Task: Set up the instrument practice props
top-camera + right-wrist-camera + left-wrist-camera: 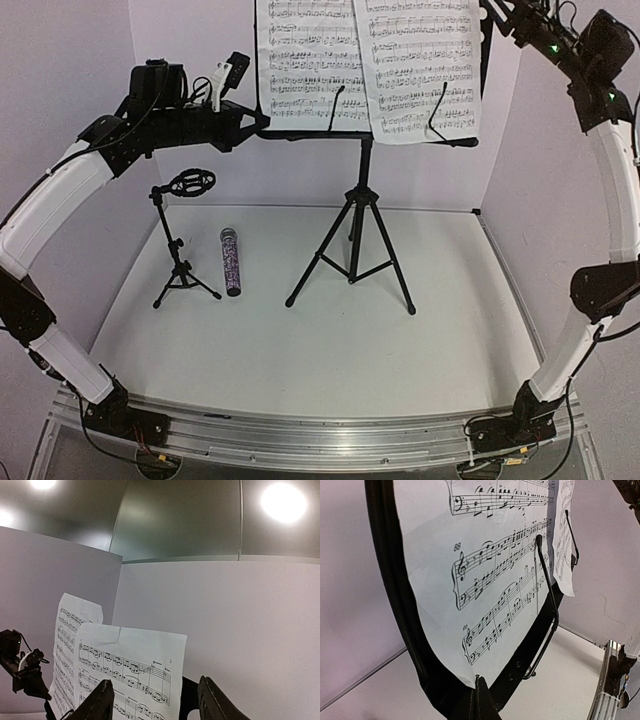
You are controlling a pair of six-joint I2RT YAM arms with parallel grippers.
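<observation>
Right gripper [156, 681]: jaws about half apart, nothing held. The nearer music sheet [132, 665] sits just ahead of and below the fingertips, with its top right corner between them. The second sheet [70, 630] is further off to the tool's left. Both lean on the music stand [362, 200].

Left gripper [477, 700]: closed, tips at the lower lip of the desk [415, 645] (cannot tell whether the lip is pinched).

Judgement: the paper is light and limp, creases easily and slides on metal. Take it by the free top edge with a flat, gentle pinch. The stand looks top-heavy on thin legs, so push little.
</observation>
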